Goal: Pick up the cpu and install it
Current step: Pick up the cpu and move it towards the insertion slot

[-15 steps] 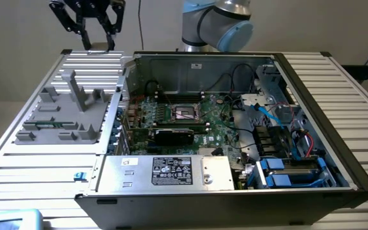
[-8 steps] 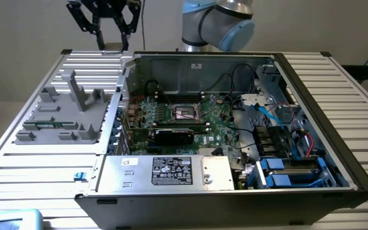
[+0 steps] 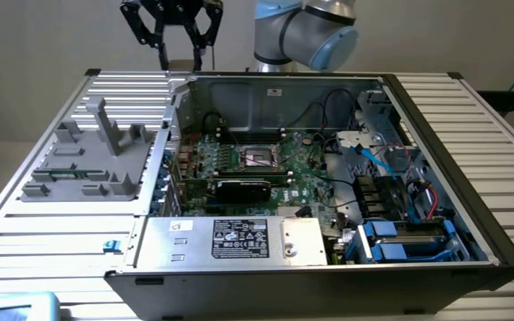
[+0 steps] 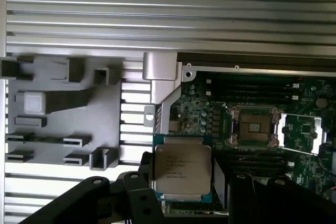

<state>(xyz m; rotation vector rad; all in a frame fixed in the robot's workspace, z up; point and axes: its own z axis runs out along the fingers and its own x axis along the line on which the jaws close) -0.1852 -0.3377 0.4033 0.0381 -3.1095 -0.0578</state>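
No legible txt: fine print on cpu (image 4: 182, 169) lid & white label (image 3: 239, 239) on silver box (image 3: 302, 242), unreadable.

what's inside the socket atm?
No chip. The socket shows its bare contact field, with the latch frame swung open. The cpu is held in the gripper, not seated. Nothing covers the socket; pin condition can't be told.

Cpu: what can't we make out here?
- cpu lettering: wrist view, too small to read.
- cpu underside: wrist view, faces away from the camera.
- socket pins: both views, too small.
- gripper upper part: exterior view, cut off by the top edge.
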